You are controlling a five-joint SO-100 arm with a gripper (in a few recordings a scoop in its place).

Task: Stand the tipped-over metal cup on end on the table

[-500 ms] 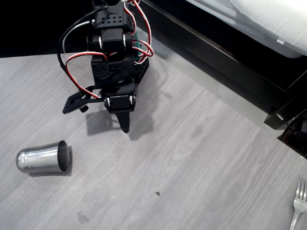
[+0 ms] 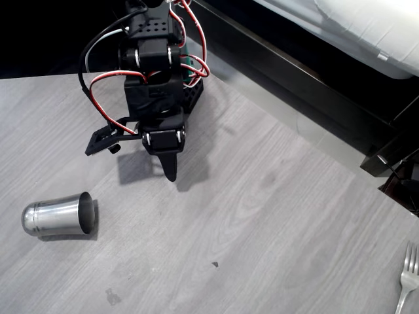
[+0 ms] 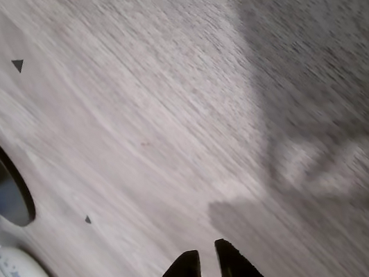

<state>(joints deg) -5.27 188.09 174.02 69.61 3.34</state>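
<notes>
Metal cup (image 2: 57, 214) on side near bench (image 2: 275, 216) left edge, mouth facing right, so still needs righting. Pincer (image 3: 208, 268) clenched, empty, near far edge, well apart from cup; approach not begun.

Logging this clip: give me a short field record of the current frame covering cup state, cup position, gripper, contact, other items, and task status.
cup state: the metal cup lies on its side, open mouth facing right in the overhead view
cup position: lower left of the table
gripper: gripper hangs over bare table, jaws nearly closed, nothing between them
contact: none; gripper sits up and right of the cup, clearly apart
other items: fork at the lower right edge; dark round base at the left edge in the wrist view
task status: cup not yet stood up
</notes>
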